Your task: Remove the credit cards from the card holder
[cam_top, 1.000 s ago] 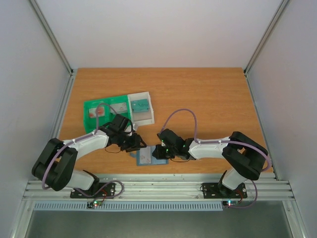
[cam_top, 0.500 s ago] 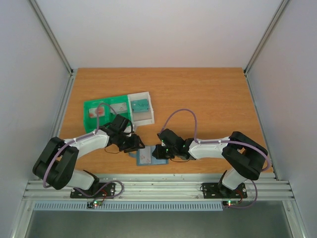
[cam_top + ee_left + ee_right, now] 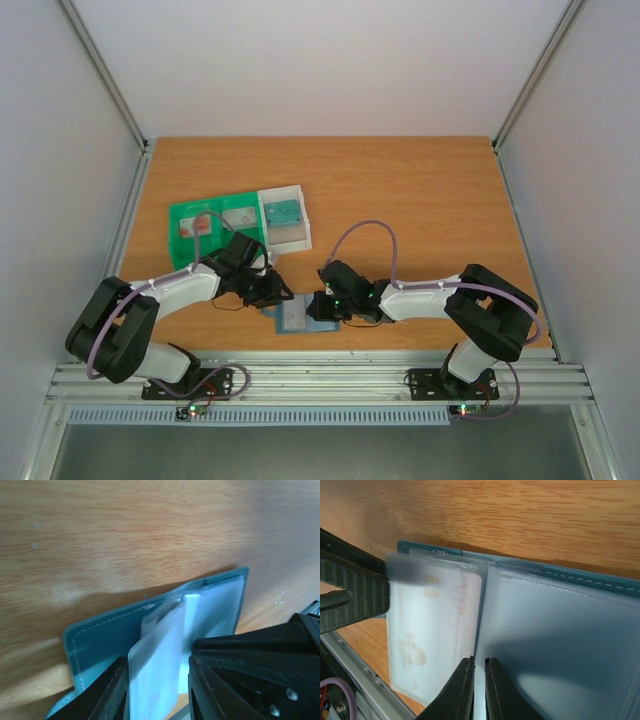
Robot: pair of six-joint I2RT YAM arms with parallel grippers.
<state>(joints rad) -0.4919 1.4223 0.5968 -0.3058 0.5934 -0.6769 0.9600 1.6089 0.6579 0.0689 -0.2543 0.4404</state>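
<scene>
card holder (image 3: 298,318) lies open on the wooden table (image 3: 430,200), close to the near edge and between the two grippers, with its blue-teal cover underneath and its clear pockets (image 3: 560,645) facing up. the left gripper (image 3: 157,657) comes at it from the left side. its fingers (image 3: 112,690) are spread, one on each side of a pale sheet that rises from the holder toward the wrist camera. i cannot tell whether the pads actually press on that sheet's edges. in the right wrist view one ribbed pad of this gripper sits against the far left edge of the left-hand pocket. a pale card (image 3: 435,630) with faint reddish marks shows through that pocket, still fully inside it. the right gripper (image 3: 479,662) reaches in from the right at the holder's middle fold. its fingers are pressed almost together, with only a thin strip of the clear plastic pinched between them. further back and to the left stands a green tray (image 3: 178,210) with a white bin (image 3: 281,190) just beside it on the right. a teal card (image 3: 285,211) lies inside the bin, well apart from the holder. pale rectangles lie on the tray, too small to make out.
</scene>
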